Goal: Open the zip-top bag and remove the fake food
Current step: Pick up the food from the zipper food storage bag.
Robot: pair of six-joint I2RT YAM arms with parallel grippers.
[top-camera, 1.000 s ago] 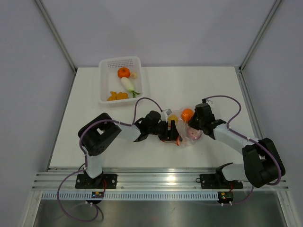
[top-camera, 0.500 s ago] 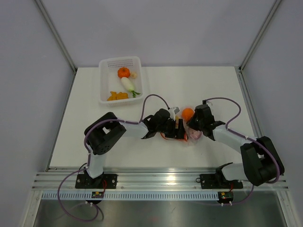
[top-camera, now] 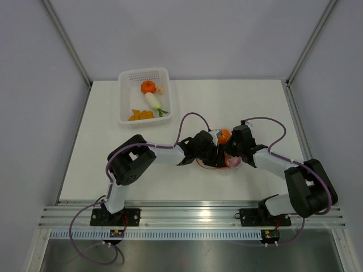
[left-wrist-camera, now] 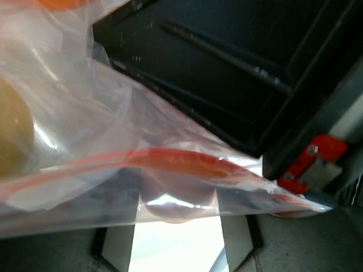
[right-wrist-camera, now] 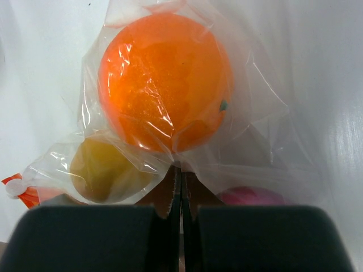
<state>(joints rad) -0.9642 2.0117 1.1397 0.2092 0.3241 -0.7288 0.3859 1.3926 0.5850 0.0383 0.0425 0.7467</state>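
Now that the left gripper (top-camera: 218, 148) has pushed in to the clear, crinkly zip-top bag (top-camera: 224, 161) toward the bench's (top-camera: 255, 107) near edge (fingers (left-wrist-camera: 116, 249) apart, narrowing over its red-orange zipper strip (left-wrist-camera: 170, 161)), with the right gripper (right-wrist-camera: 180, 187) clamped on the film, opening seems near.

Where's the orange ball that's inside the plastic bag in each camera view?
Top external: the orange ball sits just right of picture centre.
Left wrist: probably the orange sliver at the top edge, left of centre.
Right wrist: upper centre, above the right hand, which is pinching the zip-top bag.
Shared landmark: the bag's red zipper strip.
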